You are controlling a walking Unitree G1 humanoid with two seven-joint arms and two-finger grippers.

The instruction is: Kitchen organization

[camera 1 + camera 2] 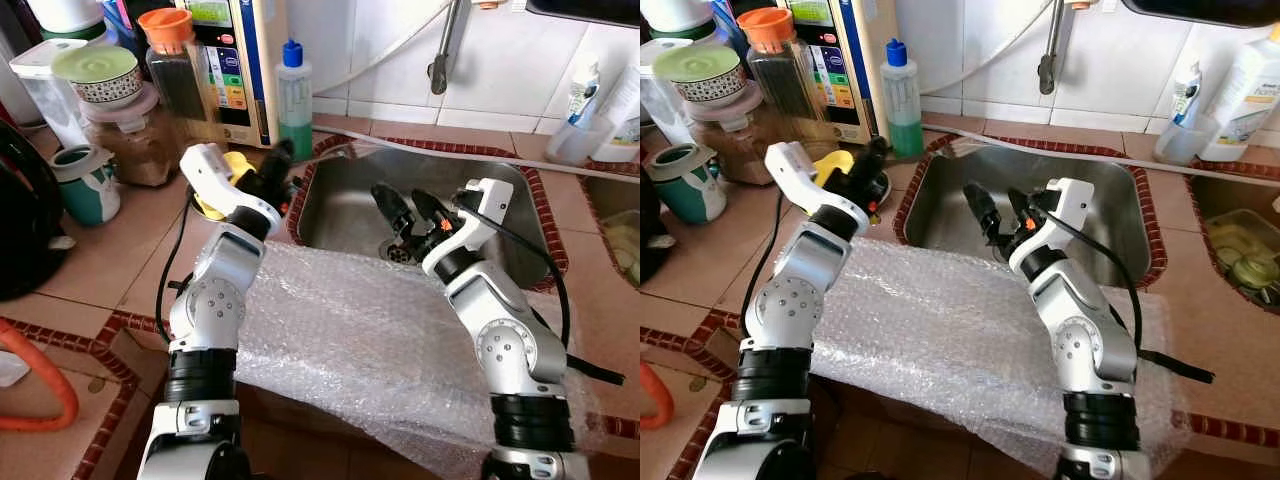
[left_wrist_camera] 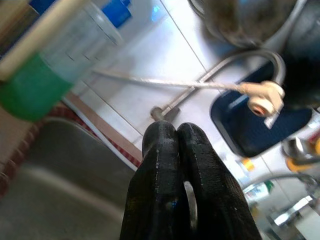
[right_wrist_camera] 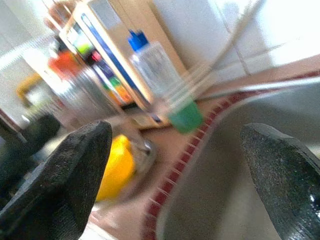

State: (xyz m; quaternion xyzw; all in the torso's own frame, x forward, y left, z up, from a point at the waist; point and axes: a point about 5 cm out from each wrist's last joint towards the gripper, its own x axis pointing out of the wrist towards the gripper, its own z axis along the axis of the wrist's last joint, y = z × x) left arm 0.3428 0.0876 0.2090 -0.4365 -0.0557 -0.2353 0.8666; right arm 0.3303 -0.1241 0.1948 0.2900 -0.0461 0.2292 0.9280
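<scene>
**Both grippers at the sink, nothing held**

Left gripper [image 1: 278, 172] sits over the counter at the left rim of the steel sink [image 1: 345, 205], just past a yellow object [image 1: 232, 170] w/ a metal piece beside it; can't tell what the yellow thing is. Fingers pressed together, tips touching, nothing between them (left wrist view: fingertips [image 2: 176, 150] closed tight, pointing toward the tiled wall and the faucet pipe [image 2: 220, 75]). Long axis of the gripper runs from the counter toward the sink and back wall.

Right gripper [image 1: 410, 210] is inside the sink basin, above the drain [image 1: 398, 252]. Fingers spread wide apart, nothing between; in right wrist view each finger [image 3: 65, 175] sits at an opposite edge w/ open basin between. It points toward the robot's left, at the sink's left wall and the counter beyond.

Clear bottle w/ blue cap and green liquid [image 1: 294, 98] stands upright on the counter at the sink's back-left corner, long axis vertical, cap up, well apart from both grippers. Behind it: a box-shaped appliance w/ a label panel [image 1: 225, 70]. Further left: jar w/ orange lid [image 1: 170, 60], a lidded bowl stacked on a container [image 1: 100, 75], a teal mug [image 1: 85, 185].

Bubble wrap sheet [image 1: 350, 340] lies over the counter's front edge, under both forearms.
</scene>
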